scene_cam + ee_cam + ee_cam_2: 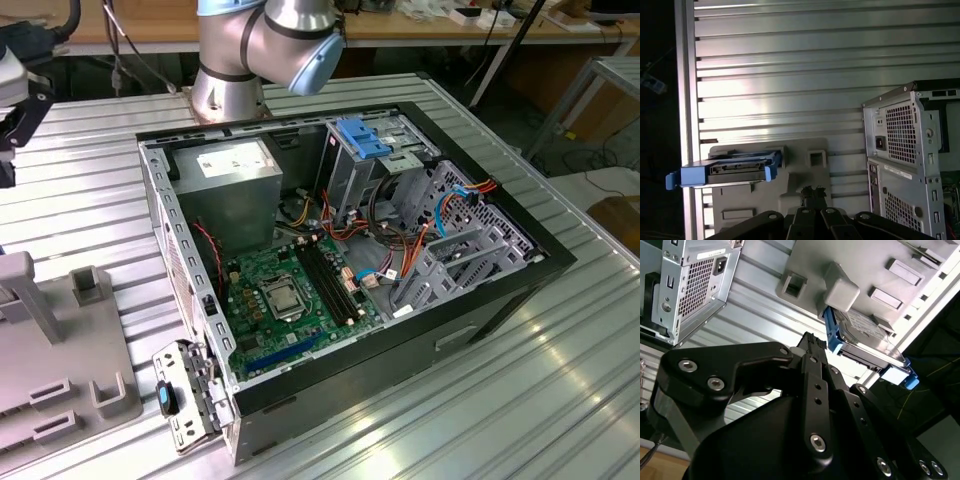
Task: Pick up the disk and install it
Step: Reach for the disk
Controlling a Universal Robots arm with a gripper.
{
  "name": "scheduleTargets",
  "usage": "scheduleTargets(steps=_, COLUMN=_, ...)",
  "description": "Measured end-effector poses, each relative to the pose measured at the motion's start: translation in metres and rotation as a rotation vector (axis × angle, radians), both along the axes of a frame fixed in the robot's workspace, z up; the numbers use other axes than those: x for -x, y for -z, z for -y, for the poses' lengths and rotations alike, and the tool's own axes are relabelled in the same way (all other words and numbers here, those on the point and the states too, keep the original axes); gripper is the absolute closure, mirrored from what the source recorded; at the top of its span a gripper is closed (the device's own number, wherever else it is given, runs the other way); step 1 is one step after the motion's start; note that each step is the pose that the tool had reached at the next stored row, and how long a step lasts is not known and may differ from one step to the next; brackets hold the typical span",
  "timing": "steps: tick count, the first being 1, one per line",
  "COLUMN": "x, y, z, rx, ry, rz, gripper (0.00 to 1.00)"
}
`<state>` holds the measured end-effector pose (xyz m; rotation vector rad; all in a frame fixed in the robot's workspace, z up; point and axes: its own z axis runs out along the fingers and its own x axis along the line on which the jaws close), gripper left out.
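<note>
The disk (pixel 727 169) rests in a grey fixture plate (pixel 750 200). Its grey body is framed by blue rail, and one blue end juts past the bench (pixel 790 60) edge over dark open space. In the second wrist view the disk (pixel 865 340) leans against a raised grey block. The hand (pixel 812 191) is clenched on nothing and hangs apart from the disk with clear air between. Bare ribbed metal lies open between the plate and the computer case (pixel 900 150). In the exterior view the case (pixel 350 250) lies with its side off at mid-frame, with wide bench around it. The plate (pixel 60 350) sits at the exterior view's left, and the arm (pixel 260 50) stands behind.
</note>
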<state>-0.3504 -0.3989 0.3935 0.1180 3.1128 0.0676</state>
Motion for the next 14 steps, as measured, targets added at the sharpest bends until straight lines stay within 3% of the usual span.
scheduleTargets(steps=14, x=0.0376, y=0.0000, z=0.0000, rx=-0.0001, ry=0.000, rz=0.0001, gripper=0.89)
